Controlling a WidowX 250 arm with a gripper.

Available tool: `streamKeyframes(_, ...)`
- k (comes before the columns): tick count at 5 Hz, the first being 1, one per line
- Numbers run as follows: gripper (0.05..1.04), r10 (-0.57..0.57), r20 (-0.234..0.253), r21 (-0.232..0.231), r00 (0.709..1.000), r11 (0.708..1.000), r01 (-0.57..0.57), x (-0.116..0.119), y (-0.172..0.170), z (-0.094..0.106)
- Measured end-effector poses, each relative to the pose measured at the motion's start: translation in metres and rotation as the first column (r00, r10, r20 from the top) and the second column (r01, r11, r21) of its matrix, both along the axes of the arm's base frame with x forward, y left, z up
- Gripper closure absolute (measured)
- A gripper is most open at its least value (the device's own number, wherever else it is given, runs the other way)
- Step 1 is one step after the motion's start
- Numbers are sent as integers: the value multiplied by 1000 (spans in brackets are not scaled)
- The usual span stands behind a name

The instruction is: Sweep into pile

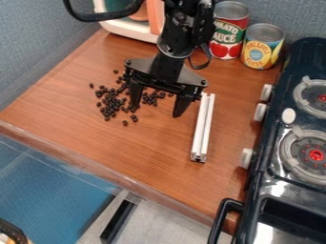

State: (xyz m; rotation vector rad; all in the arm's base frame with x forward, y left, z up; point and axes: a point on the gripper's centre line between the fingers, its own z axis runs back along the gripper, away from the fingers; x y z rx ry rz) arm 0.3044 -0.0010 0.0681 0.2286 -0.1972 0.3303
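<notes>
because the white bar [203,126] lies just right of the black gripper [157,103], its long axis running near to far, the coming move seems to call for a shift right and a grip across its narrow width. the gripper's fingers stand apart, roughly left to right, which should suit that. the dark pellets [113,102] lie scattered on the counter [140,147], mostly left, so sweeping would then need the bar carried to them.
</notes>
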Motion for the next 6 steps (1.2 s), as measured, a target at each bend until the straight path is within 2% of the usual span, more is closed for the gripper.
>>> streamKeyframes(1,83,137,80,-205,987,972,-118,24,1,1)
streamKeyframes(2,83,205,118,-411,972,901,-140,45,-25,20)
streamKeyframes(3,83,254,141,-521,957,841,-146,58,-35,34)
streamKeyframes(4,83,248,107,-543,963,826,-153,60,-40,24)
streamKeyframes(5,83,149,75,-498,986,862,-93,55,-52,7)
streamKeyframes(6,83,38,21,-409,999,912,-26,48,-65,-8)
